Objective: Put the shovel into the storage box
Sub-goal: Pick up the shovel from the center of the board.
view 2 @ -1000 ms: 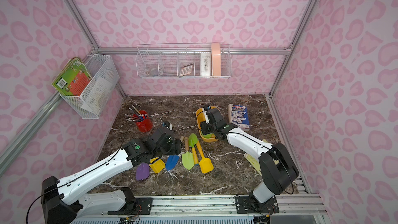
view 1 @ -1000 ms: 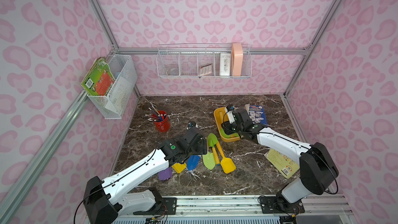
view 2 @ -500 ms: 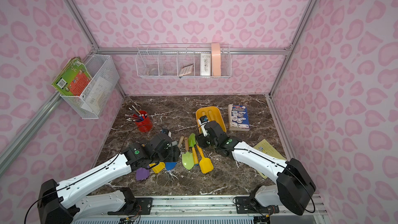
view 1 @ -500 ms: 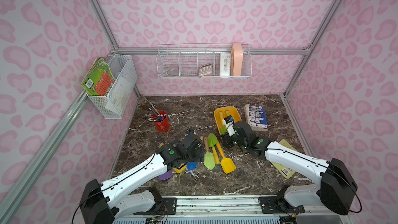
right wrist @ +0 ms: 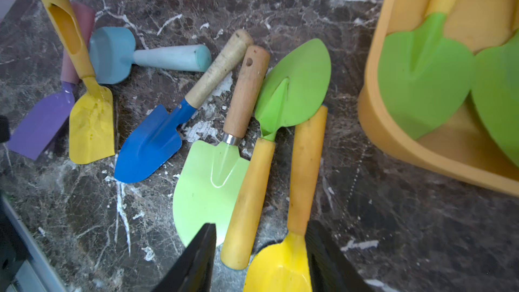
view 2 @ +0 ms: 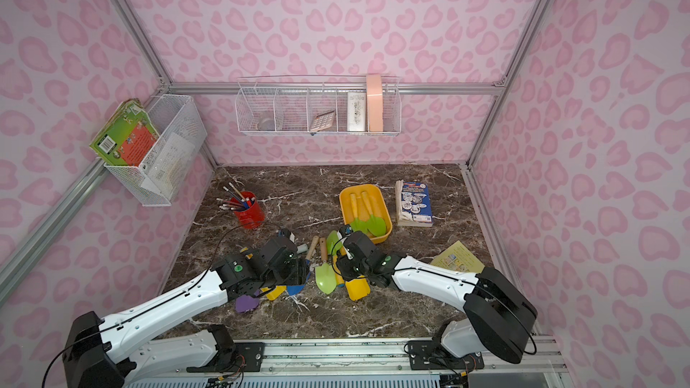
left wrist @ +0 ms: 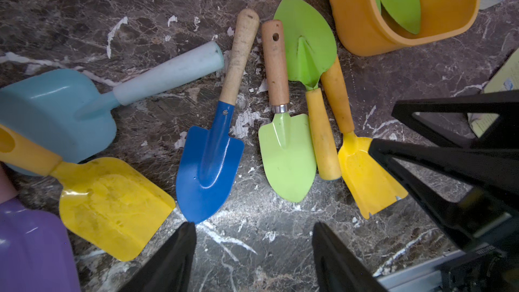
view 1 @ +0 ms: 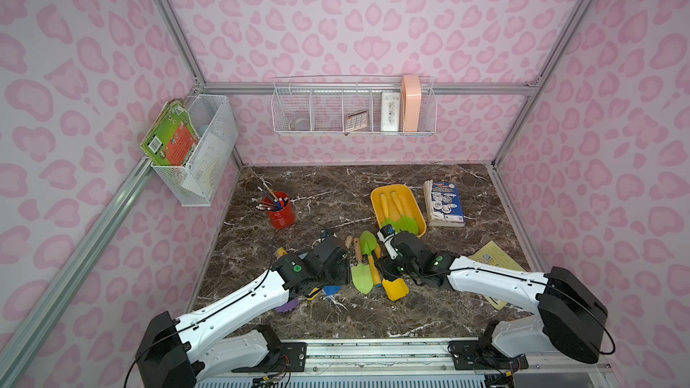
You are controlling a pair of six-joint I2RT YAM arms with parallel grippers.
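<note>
storage box [view 1: 407, 197]: upright on the table [view 1: 328, 188], open top
in the box: two green shovels with yellow handles [view 1: 401, 220], side by side, blades at the box end nearest the arms
loose shovels: all on the table outside the box, clustered off that same end
green shovel [left wrist: 306, 43]: closest to the box, blade just beside the box wall, yellow handle pointing away from it
yellow shovel [left wrist: 362, 169]: alongside the green one, handle toward the box, blade away
light green trowel [left wrist: 286, 153]: wooden handle, next out from the box, blade against the green shovel's handle
blue trowel [left wrist: 209, 161]: one further out, wooden handle, apart from the light green trowel
pale blue scoop [left wrist: 56, 108], yellow scoop [left wrist: 112, 203], purple scoop [left wrist: 31, 248]: farthest from the box, bunched together
right claw [right wrist: 259, 224]: jaws apart, straddling the yellow shovel's neck and the butt of the green shovel's handle; not clamped on either
left claw [left wrist: 252, 226]: jaws wide, only bare table between them; one fingertip sits just by the blue trowel's blade tip
book [view 1: 444, 203]: flat on the table, just beside the box's long side
</note>
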